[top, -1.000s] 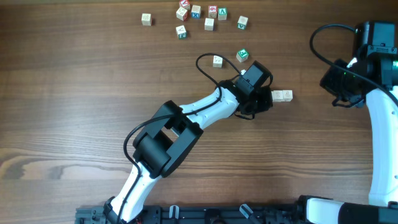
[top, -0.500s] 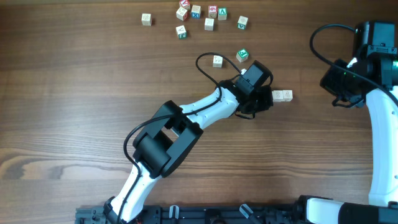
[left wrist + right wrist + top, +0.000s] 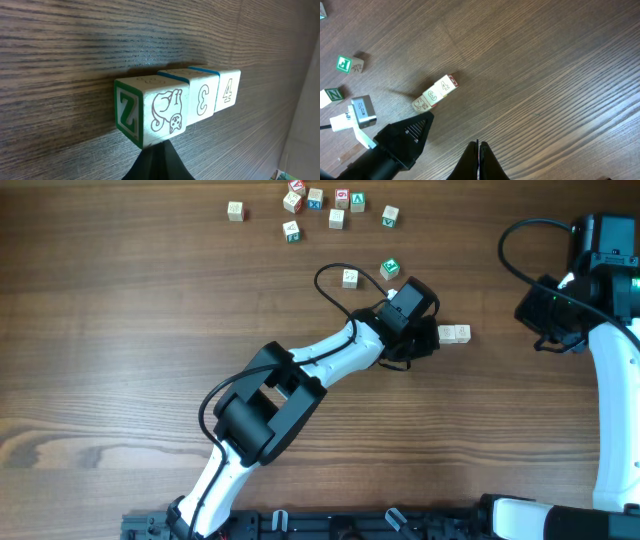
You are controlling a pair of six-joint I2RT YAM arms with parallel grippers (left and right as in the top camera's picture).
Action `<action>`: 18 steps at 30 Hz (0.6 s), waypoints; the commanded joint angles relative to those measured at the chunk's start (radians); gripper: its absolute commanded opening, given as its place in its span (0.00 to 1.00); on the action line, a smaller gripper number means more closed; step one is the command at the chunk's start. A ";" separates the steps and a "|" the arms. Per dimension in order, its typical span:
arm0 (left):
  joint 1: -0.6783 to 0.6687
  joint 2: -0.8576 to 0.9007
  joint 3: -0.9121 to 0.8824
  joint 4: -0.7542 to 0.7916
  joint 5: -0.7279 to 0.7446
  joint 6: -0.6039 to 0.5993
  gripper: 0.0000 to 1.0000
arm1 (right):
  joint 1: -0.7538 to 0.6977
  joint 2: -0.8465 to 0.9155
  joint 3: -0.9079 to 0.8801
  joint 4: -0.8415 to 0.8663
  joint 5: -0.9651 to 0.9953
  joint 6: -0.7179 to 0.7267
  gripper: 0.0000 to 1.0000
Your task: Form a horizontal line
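Observation:
The horizontal line [image 3: 192,100] is three pale wooden cubes touching side by side on the wooden table; the near one shows a green Z and an animal, the others a 3 and a 4. From above, the line [image 3: 456,333] pokes out to the right of my left gripper [image 3: 432,338]. My left gripper [image 3: 159,148] is shut, its tip against the Z cube's lower corner, with nothing held. My right gripper [image 3: 479,148] is shut and empty, well clear of the line [image 3: 434,93], off to the right of it.
Several loose cubes [image 3: 315,205] with coloured symbols are scattered along the far edge. Two more cubes [image 3: 390,269] [image 3: 349,277] lie just beyond the left wrist. The right arm [image 3: 600,330] stands at the table's right edge.

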 commanded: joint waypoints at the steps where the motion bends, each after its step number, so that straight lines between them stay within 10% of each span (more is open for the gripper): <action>1: -0.005 0.026 -0.002 0.005 -0.017 -0.006 0.04 | -0.001 -0.001 -0.007 0.001 0.021 0.014 0.05; 18: -0.014 0.026 -0.002 0.000 -0.018 -0.005 0.04 | -0.001 -0.001 -0.007 0.001 0.021 0.013 0.05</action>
